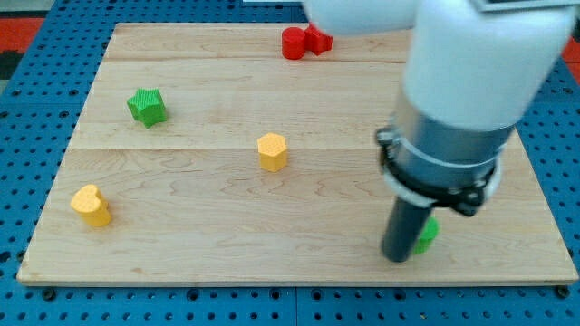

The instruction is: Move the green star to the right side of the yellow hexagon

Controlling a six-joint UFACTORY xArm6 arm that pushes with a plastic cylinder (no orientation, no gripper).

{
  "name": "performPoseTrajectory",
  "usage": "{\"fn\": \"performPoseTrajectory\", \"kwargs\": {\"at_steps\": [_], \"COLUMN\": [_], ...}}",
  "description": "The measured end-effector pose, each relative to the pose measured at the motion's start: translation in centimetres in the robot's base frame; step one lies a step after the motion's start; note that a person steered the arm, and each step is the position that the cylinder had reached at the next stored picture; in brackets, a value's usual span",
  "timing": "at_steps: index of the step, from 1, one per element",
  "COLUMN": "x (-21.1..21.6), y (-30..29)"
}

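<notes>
The pale wooden board (299, 244) shows long grain lines and plank seams, and rests on a blue perforated base (27, 136). The green plastic star (146, 107) sits at the view's upper left, well apart from the yellow plastic hexagon (272, 151) near the centre, with bare wood on every side of both. A yellow heart-shaped block (91, 206) lies close to the lower left edge. A red block (304, 42), shape unclear, sits at the top edge. My tip (397, 257) stands at the lower right, touching a partly hidden small green block (426, 234); it has no fingers and holds nothing. No writing is legible.
</notes>
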State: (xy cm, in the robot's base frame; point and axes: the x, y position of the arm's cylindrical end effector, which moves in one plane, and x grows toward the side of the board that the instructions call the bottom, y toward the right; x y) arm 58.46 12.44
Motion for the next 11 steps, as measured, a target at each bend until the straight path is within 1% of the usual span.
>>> {"fn": "performPoseTrajectory", "kwargs": {"at_steps": [1,2,3,4,5,6,7,8,9,10,11], "x": [0.0,-4.3,-6.9,-15.0,-20.0,-21.9,-22.4,-27.6,-25.6,-22.1,-19.6], "y": [0.9,-9.9,-24.8,-34.6,-37.4,-27.5,-19.2,-23.2,-18.9,-10.5,-7.5]}}
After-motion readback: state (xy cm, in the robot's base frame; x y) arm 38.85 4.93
